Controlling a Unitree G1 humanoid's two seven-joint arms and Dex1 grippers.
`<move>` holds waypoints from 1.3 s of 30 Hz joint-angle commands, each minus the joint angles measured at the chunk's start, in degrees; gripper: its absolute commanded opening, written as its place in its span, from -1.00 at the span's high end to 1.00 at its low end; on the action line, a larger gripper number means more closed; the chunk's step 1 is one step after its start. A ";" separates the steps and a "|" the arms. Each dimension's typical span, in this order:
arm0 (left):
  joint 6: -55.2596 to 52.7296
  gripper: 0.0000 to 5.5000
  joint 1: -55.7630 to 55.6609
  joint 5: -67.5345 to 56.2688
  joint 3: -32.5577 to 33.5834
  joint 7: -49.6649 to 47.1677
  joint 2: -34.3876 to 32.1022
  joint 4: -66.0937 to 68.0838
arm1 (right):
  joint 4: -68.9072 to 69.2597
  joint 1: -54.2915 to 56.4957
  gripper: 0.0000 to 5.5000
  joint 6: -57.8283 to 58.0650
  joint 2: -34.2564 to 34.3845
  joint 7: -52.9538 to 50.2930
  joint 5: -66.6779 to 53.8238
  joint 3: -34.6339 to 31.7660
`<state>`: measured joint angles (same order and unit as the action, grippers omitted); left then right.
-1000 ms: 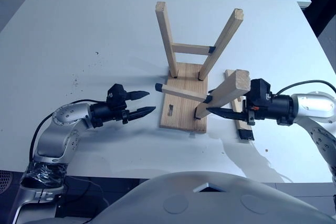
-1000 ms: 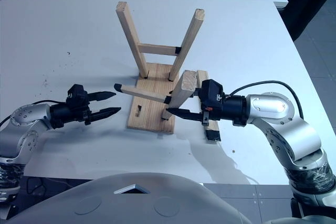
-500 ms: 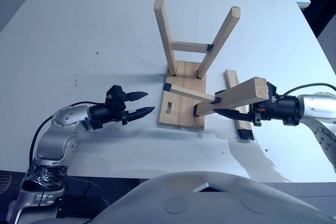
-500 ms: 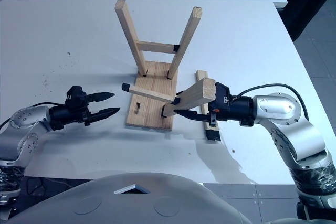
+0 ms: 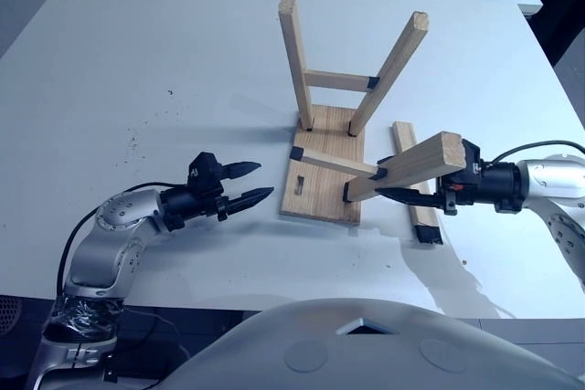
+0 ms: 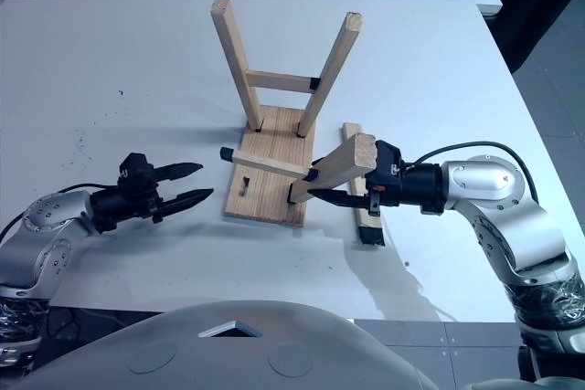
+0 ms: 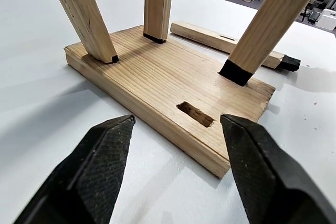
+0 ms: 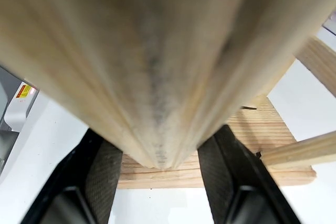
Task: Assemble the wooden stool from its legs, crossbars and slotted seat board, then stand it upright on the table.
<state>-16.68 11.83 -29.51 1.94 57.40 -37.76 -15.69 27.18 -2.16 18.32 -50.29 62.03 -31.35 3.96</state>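
The step now looks like fitting the third leg into the seat board (image 5: 320, 198). The board lies flat on the table (image 5: 137, 61). Two legs (image 5: 296, 66) joined by a crossbar (image 5: 335, 80) stand in its far end.

The right hand (image 5: 395, 184) is closed tight on a tilted leg (image 5: 416, 162). The leg's black foot touches the board's near right corner. I cannot tell if it sits in a slot. A thin crossbar (image 5: 334, 163) sticks out from it over the board.

The left hand (image 5: 263, 179) is wide open, holding nothing, just beside the board's left edge, near an empty slot (image 7: 195, 114).

Next, the leg likely needs tipping straighter and pushing down. The left hand could steady the board. One more leg (image 5: 423, 221) lies beside the board.
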 commanded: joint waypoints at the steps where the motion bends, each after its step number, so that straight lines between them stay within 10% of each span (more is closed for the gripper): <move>1: -0.39 -0.10 -1.01 0.78 -0.73 -0.49 0.17 -0.64 | -5.59 -0.09 0.26 2.25 -2.07 0.48 10.21 8.64; 19: -1.10 -0.10 -2.29 0.82 -3.82 -0.62 1.08 -1.11 | -18.86 12.65 0.26 13.12 1.52 -1.12 10.83 21.00; 34: -0.09 -0.10 2.37 0.74 -1.56 -3.54 2.00 -3.38 | -0.95 -0.48 -0.15 12.18 -4.82 -12.64 13.58 1.14; 39: 0.35 -0.10 6.32 0.15 1.23 -5.06 2.12 -5.31 | 11.92 -14.86 -0.28 23.88 3.99 -27.10 12.11 -9.88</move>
<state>-16.60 16.65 -29.27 1.28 53.39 -35.35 -19.97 32.46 -11.09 36.08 -51.54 41.10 -17.79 -1.96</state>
